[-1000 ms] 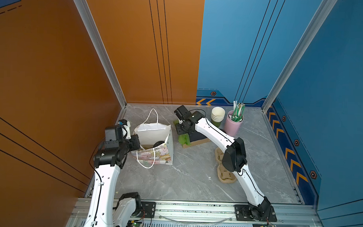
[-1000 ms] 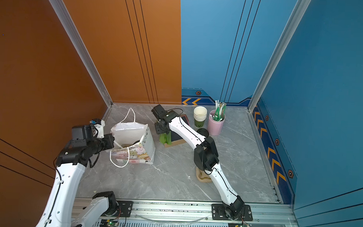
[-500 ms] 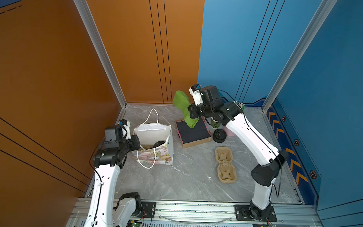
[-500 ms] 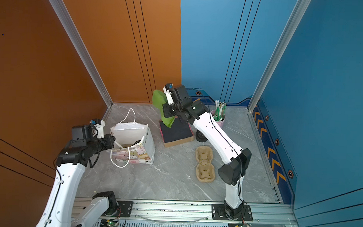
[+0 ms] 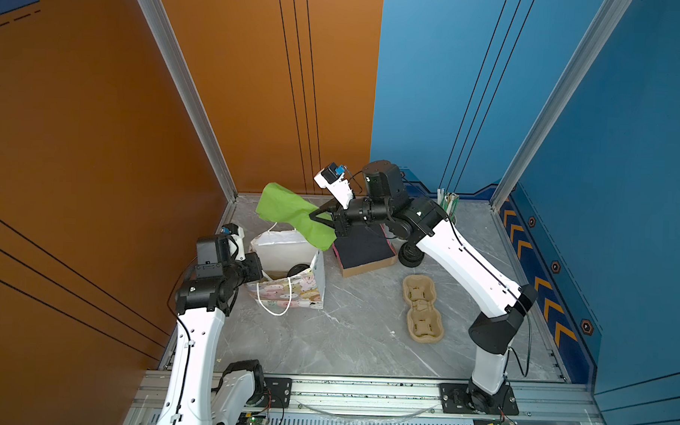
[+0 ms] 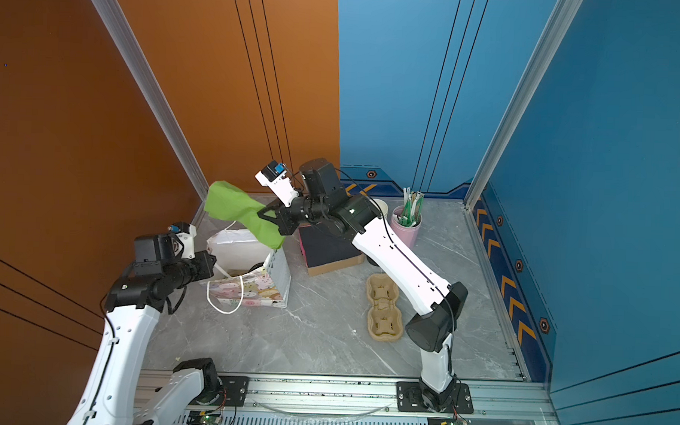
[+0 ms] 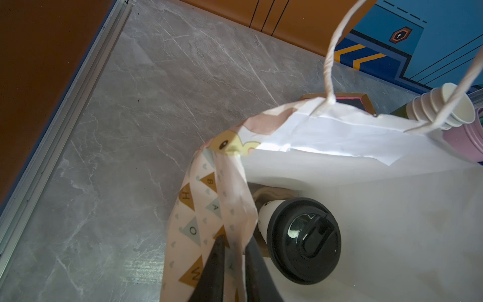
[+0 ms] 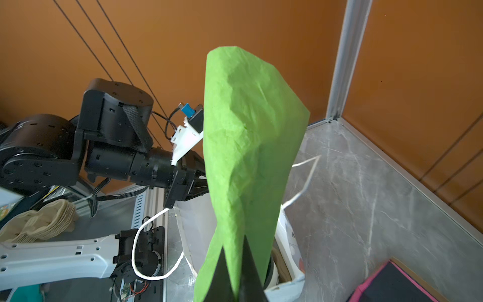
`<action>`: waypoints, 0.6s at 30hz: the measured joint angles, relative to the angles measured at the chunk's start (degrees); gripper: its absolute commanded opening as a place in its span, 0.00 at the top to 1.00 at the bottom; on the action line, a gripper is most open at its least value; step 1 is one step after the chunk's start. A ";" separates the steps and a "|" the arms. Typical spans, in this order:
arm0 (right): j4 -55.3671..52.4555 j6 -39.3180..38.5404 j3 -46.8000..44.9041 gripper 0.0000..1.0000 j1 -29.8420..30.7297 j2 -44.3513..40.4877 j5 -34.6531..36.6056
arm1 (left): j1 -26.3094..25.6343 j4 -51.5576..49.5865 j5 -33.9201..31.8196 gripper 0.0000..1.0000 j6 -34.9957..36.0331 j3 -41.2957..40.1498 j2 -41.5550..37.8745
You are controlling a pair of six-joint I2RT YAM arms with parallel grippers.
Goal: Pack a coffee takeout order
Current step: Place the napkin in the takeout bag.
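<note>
Grey marble tabletop (image 5: 345, 338) carries a patterned paper gift bag (image 5: 289, 293) holding a white paper cup (image 7: 264, 222) capped by its black lid (image 7: 303, 240). Left gripper (image 7: 234, 241) narrowly pinches the bag's rim; right gripper (image 8: 234, 251), clamped tight, holds the green napkin (image 8: 248, 143) over the bag's mouth.

**A:** How is the light from above?

**B:** Bright and even in both top views. The grey marble-look tabletop (image 5: 349, 338) carries only faint, soft shadows beneath the arms. The orange side wall (image 5: 79, 173) reads darker than the orange back wall (image 5: 277, 83), and the wall rails splay outward with lens distortion.

**A:** And the wrist cameras?

**B:** In the left wrist view there's a blown-out strip on the inner wall of the white paper bag with a pastel print (image 7: 366, 209). The round black plastic lid (image 7: 308, 251) shows a small glint, and the left gripper (image 7: 234, 243) is dark and soft. In the right wrist view the green paper napkin (image 8: 248, 130) is vivid and crisp, and the right gripper (image 8: 234, 244) is a black silhouette.
</note>
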 measured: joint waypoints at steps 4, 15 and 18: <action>-0.87 -1.95 1.51 1.00 1.20 3.23 -2.23 | 0.00 0.00 -0.11 0.81 0.00 0.04 -0.09; 3.82 -2.82 6.93 1.00 5.53 12.57 -0.09 | 0.00 0.00 -0.13 0.82 -0.02 0.04 -0.33; 5.05 -2.82 6.93 1.00 6.01 14.03 0.44 | 0.00 0.00 -0.13 0.82 -0.04 0.04 -0.33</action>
